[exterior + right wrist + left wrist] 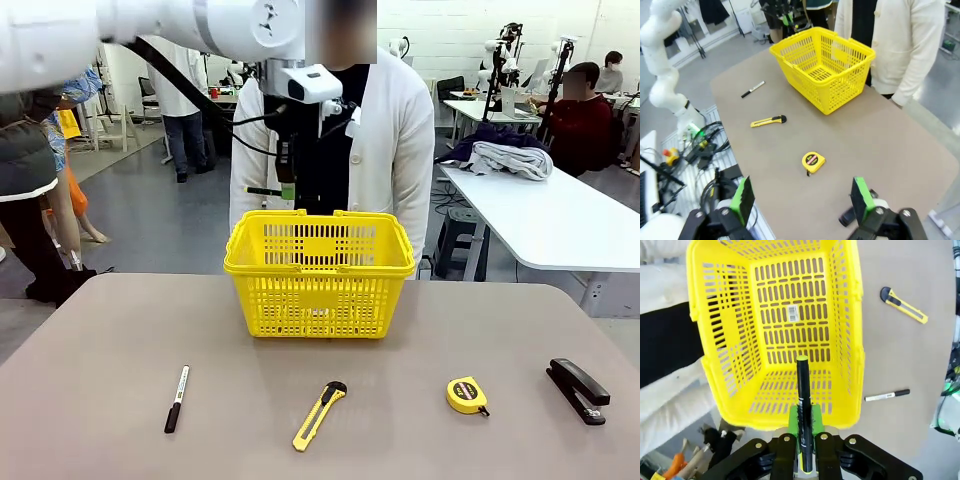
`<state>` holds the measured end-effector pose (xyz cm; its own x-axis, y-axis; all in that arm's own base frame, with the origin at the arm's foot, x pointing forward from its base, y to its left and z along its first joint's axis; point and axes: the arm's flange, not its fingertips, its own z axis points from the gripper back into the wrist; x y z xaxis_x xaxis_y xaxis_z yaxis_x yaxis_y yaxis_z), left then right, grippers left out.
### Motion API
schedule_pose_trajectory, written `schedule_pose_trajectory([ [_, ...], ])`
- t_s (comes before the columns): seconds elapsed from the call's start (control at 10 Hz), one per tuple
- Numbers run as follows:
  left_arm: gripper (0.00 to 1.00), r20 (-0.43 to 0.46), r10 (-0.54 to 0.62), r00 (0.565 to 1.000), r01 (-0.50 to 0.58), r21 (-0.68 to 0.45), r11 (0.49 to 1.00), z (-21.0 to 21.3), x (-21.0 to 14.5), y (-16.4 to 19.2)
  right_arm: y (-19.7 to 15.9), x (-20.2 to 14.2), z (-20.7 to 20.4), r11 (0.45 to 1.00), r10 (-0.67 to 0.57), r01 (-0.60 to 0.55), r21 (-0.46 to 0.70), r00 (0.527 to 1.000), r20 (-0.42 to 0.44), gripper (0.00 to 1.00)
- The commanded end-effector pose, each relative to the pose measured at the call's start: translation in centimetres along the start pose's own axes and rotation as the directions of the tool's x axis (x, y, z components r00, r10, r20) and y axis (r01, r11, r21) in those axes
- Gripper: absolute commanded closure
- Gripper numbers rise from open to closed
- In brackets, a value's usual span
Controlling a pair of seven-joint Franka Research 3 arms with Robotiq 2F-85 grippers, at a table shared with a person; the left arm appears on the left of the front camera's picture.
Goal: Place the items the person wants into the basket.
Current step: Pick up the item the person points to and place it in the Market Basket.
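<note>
L: left gripper (804,415) clamped on pen (803,382) above basket (845,340) | R: right gripper (801,197) released, jaws wide, over table (880,140) near tape measure (813,161)

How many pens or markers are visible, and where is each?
2. The slim black pen with a yellow tip is clamped between the left arm's fingers, over the yellow plastic basket. The white-barrelled marker with a black cap lies on the table, toward the robot's left.

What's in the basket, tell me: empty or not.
Empty. The left wrist view looks down into the basket: its slotted floor is bare but for a barcode sticker. The pen is clamped in the left jaws, not inside.
</note>
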<state>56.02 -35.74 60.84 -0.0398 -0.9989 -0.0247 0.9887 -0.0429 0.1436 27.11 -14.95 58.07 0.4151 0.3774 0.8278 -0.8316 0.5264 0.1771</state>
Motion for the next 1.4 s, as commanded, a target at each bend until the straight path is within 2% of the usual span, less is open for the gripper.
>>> schedule_pose_trajectory([
  [0.0, 0.89, 0.018, -0.004, 1.0, 0.005, -0.068, 0.998, -0.9, 1.8, 4.7, -0.2, 0.0, 0.0, 1.0, 0.015, -0.015, 0.013, 1.0, 0.023, 0.0],
  [0.2, 0.89, 0.061, 0.002, 0.998, 0.003, -0.085, 0.996, -4.0, 1.7, 5.3, -0.2, 0.0, 0.0, 1.0, 0.015, -0.015, 0.013, 1.0, 0.023, 0.0],
  [0.5, 0.89, 0.108, 0.004, 0.994, -0.001, -0.032, 0.999, -6.4, 0.6, 4.5, -0.2, 0.0, 0.0, 1.0, 0.015, -0.015, 0.013, 1.0, 0.023, 0.0],
  [0.7, 0.89, 0.102, 0.003, 0.995, 0.003, -0.055, 0.998, -6.4, 0.2, 3.7, -0.2, 0.0, 0.0, 1.0, 0.015, -0.015, 0.013, 1.0, 0.023, 0.0],
  [0.8, 0.89, 0.076, 0.027, 0.997, -0.024, -0.038, 0.999, -6.4, 1.1, 5.0, -0.2, 0.0, 0.0, 1.0, 0.015, -0.015, 0.013, 1.0, 0.023, 0.0],
  [1.3, 0.89, 0.079, 0.027, 0.996, -0.023, -0.045, 0.999, -6.6, 1.1, 4.9, -0.2, 0.0, 0.0, 1.0, 0.015, -0.015, 0.013, 1.0, 0.023, 0.0],
])
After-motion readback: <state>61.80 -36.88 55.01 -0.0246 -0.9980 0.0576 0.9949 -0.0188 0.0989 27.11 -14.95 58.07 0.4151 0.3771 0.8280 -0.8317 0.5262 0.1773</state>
